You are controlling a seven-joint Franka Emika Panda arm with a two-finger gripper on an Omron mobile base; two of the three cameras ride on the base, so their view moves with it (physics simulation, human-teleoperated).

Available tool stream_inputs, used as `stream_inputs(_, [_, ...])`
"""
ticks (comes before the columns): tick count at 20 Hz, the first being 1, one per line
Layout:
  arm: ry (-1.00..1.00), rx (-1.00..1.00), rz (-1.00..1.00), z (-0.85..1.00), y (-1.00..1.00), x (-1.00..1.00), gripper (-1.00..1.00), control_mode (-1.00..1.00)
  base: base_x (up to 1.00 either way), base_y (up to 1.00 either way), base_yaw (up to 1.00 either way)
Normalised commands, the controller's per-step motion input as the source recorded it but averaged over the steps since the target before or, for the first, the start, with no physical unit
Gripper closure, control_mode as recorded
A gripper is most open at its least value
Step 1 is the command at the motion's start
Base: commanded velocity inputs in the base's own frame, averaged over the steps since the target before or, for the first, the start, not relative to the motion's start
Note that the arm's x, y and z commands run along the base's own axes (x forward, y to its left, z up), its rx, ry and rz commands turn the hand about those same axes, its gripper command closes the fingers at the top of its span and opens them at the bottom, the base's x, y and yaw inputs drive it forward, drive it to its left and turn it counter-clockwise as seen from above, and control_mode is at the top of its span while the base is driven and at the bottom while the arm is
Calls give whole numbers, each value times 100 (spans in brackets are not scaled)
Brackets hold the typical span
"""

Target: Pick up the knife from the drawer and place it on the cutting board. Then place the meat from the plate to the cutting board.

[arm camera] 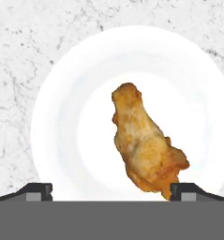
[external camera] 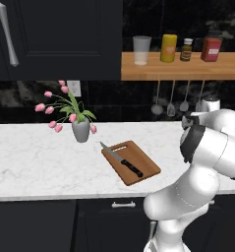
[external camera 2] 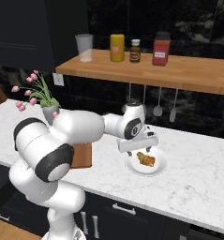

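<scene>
I found my gripper (arm camera: 111, 191) spread wide, grasping nothing, above the plate (arm camera: 62, 117), the meat (arm camera: 146, 143) lying lengthwise nearer one fingertip (arm camera: 183, 190).

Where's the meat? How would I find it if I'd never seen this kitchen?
Look along the white marble counter under the wooden shelf with the jars. To the right of the wooden cutting board sits a round white plate. The meat is the golden-brown lumpy piece lying on it, the only food there, right below the robot's open gripper.
</scene>
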Motion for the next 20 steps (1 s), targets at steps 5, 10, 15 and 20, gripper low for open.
stream_inputs(5, [0,5,0,-9,-32,0,-100,-100,0,0,0])
stream_inputs(10, [0,1,0,-7,0,5,-100,-100,0,0,0])
stream_inputs(15, [0,0,0,-2,0,34,-100,-100,0,0,0])
stream_inputs(20, [1,0,0,-19,0,10,-100,-100,0,0,0])
